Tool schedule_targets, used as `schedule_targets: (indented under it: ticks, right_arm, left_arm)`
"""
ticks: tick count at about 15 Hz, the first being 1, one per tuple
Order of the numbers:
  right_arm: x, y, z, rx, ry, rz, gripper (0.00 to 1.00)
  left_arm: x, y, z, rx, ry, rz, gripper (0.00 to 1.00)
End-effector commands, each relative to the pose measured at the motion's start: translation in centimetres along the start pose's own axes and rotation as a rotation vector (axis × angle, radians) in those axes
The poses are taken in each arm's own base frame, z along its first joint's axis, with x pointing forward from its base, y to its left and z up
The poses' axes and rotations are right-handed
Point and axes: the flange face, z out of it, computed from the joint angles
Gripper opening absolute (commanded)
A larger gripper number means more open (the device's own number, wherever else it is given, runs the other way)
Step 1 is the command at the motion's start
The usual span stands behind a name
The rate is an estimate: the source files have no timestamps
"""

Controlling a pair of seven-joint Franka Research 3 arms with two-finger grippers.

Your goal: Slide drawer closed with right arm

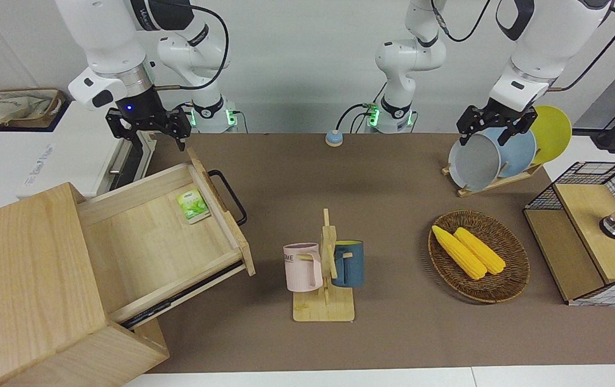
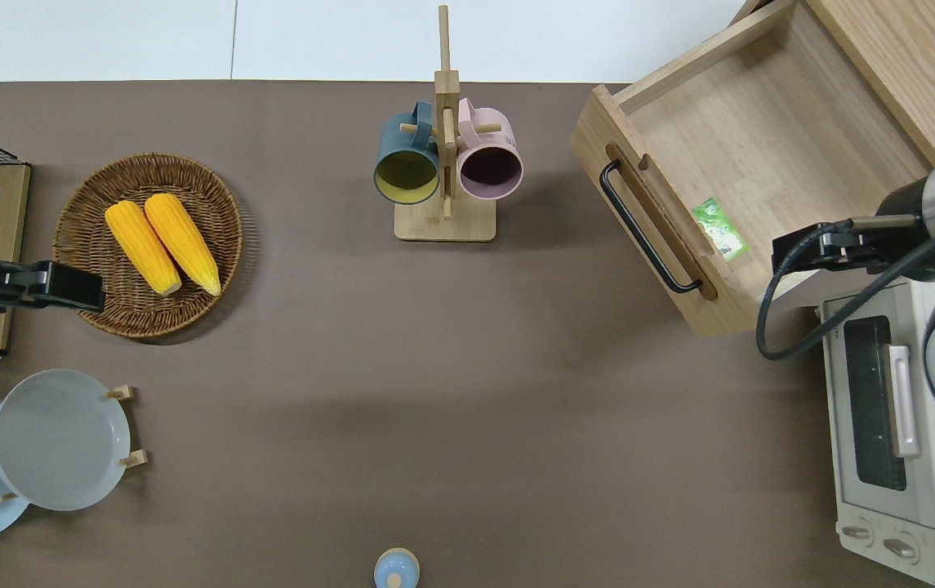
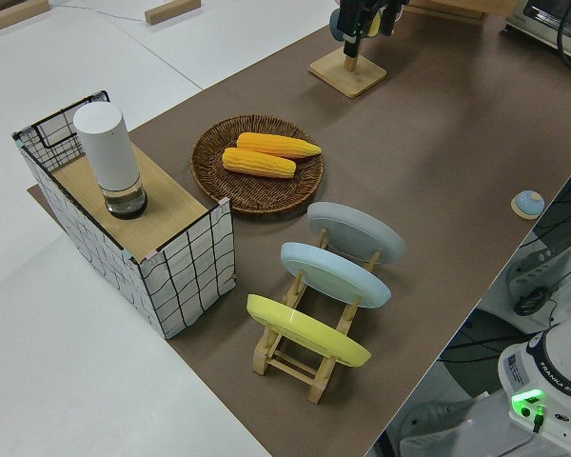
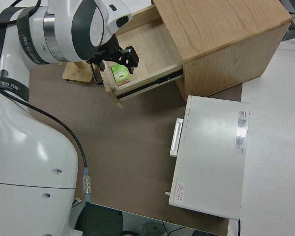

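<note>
The drawer stands pulled out of the pale wood cabinet at the right arm's end of the table. Its black loop handle faces the middle of the table. A green packet lies inside, close to the front panel. My right gripper hangs open and holds nothing. In the overhead view the right gripper is over the drawer's corner nearest the robots, beside the toaster oven. The handle is untouched. My left gripper is parked and open.
A mug rack with a pink and a blue mug stands mid-table. A wicker basket with two corn cobs, a plate rack and a wire-mesh box are toward the left arm's end. A small blue knob sits near the robots.
</note>
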Motion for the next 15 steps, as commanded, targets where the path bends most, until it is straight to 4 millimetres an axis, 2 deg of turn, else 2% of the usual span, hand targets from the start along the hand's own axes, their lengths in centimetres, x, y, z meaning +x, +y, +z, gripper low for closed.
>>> schedule_targets:
  ticks: [1, 5, 6, 7, 10, 11, 15]
  right_arm:
    - [-0.2, 0.11, -0.24, 0.0, 0.006, -0.009, 0.983]
    - [-0.19, 0.22, -0.24, -0.001, 0.006, -0.011, 0.977]
    - [-0.2, 0.13, -0.24, -0.001, 0.006, -0.012, 0.925]
    - [-0.2, 0.13, -0.24, -0.001, 0.006, -0.017, 0.792]
    - [-0.3, 0.22, -0.28, 0.0, 0.001, -0.021, 0.19]
    - [-0.37, 0.23, -0.29, 0.0, -0.003, -0.021, 0.022]
    - [-0.36, 0.47, -0.28, 0.031, -0.008, -0.015, 0.0]
  left_arm:
    - [0.15, -0.09, -0.34, 0.016, -0.007, 0.011, 0.99]
    - [0.15, -0.09, -0.41, 0.016, -0.005, 0.011, 0.99]
    - [0.15, -0.09, -0.41, 0.016, -0.005, 0.011, 0.99]
    - [0.15, -0.09, -0.34, 0.016, -0.007, 0.011, 0.99]
    - [0.15, -0.09, -0.34, 0.016, -0.007, 0.011, 0.99]
    - [0.15, -0.09, -0.41, 0.016, -0.005, 0.011, 0.99]
    - [0.15, -0.09, -0.41, 0.016, -0.005, 0.011, 0.99]
